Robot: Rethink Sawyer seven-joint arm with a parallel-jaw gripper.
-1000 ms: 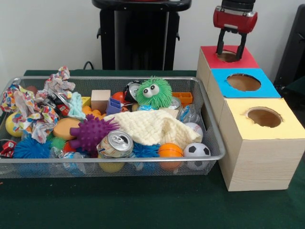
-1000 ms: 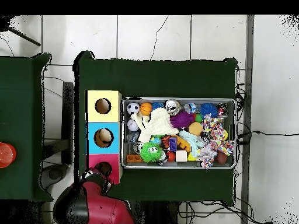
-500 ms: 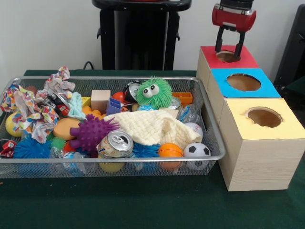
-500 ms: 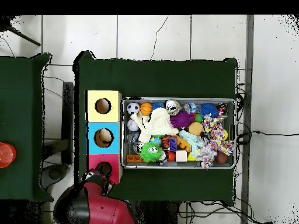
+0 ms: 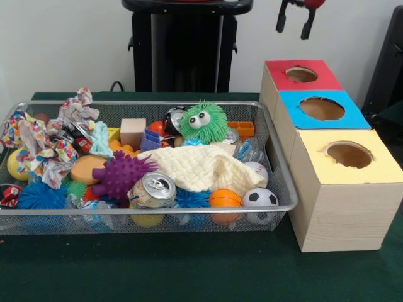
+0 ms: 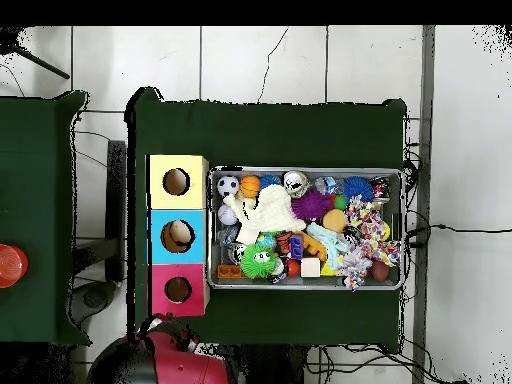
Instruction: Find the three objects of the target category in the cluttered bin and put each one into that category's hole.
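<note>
My gripper point(image 5: 294, 24) hangs open and empty at the top edge, high above the red-topped box point(image 5: 318, 65); only its two black fingers point(image 5: 308, 27) show. In the overhead view the red arm point(image 6: 160, 358) sits below the red box point(image 6: 160, 290), clear of its hole. The wire bin point(image 5: 157, 103) holds a jumble: a drink can point(image 5: 153, 189), a soccer ball point(image 5: 260, 198), an orange ball point(image 5: 225, 199), a green fuzzy toy point(image 5: 203, 122), a purple spiky ball point(image 5: 119, 174), a cream cloth point(image 5: 204, 168) and a wooden block point(image 5: 133, 131).
Three boxes stand in a row right of the bin: red, blue point(image 5: 343, 117) and yellow point(image 5: 384, 167), each with a round hole on top. Patterned rags point(image 5: 41, 148) fill the bin's left end. A black pedestal point(image 5: 182, 50) stands behind the bin.
The gripper has risen from just over the red box's hole to the top edge. In the overhead view the arm has drawn back from the red box.
</note>
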